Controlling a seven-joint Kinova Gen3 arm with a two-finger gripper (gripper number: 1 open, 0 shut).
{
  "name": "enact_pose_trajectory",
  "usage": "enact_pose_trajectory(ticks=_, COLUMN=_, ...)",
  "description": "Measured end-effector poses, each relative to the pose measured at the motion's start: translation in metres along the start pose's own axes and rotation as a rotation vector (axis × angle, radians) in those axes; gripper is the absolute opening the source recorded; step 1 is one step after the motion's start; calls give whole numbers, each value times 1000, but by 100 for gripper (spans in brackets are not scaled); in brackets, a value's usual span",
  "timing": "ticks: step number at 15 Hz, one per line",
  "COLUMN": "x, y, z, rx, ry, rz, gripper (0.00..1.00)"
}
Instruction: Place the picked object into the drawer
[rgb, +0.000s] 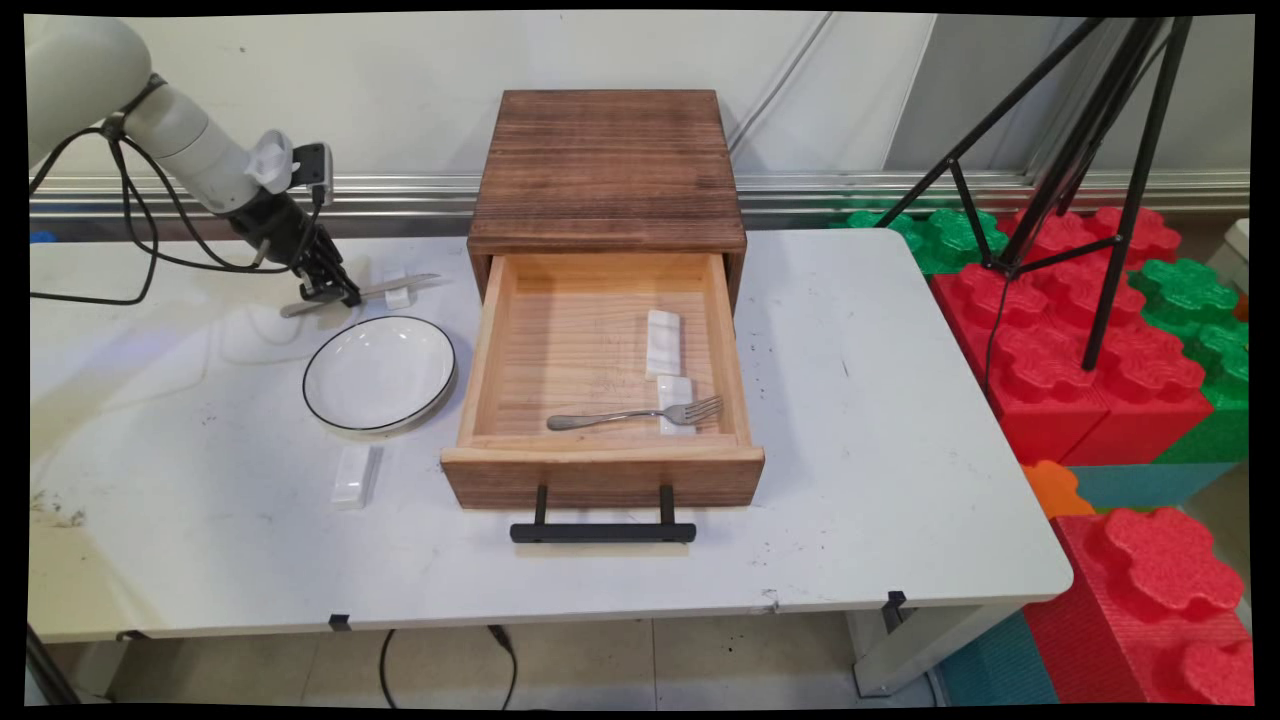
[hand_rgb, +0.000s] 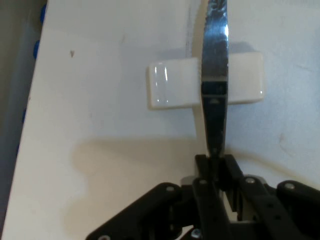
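Knife (hand_rgb: 215, 65) sits pinched at its handle between your tool's (rgb: 335, 292) fingers, its blade laid across a small white rest (hand_rgb: 170, 85) on the worktop (rgb: 900, 450), just behind the plate (rgb: 380, 372). You can see the wooden drawer (rgb: 600, 470) standing open with a fork (rgb: 630, 413) propped on another rest inside. Foam blocks (rgb: 1100, 370) and a tripod (rgb: 1080, 150) fill the room's right side.

The arm (rgb: 170, 125) is white with rounded, tubular links, and loose black cables (rgb: 140, 235) hang from it. A black camera block sits at the wrist. The claw (rgb: 335, 292) is black, its linkage studded with small silver screws.
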Motion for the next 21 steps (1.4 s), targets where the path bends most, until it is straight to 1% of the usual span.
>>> enact_pose_trajectory(ticks=3, x=1, y=-1, z=-5, rx=7, ry=8, rz=4, gripper=0)
enact_pose_trajectory(ticks=5, x=2, y=0, z=-14, rx=12, ry=18, rz=11, gripper=0)
enact_pose_trajectory(ticks=11, x=3, y=18, z=-48, rx=12, ry=41, rz=30, gripper=0)
enact_pose_trajectory(ticks=12, x=5, y=23, z=-57, rx=9, ry=44, rz=33, gripper=0)
enact_pose_trajectory(ticks=16, x=9, y=38, z=-79, rx=-8, ry=53, rz=34, gripper=0)
enact_pose_trajectory(ticks=21, x=19, y=62, z=-107, rx=-55, ry=85, rz=51, gripper=0)
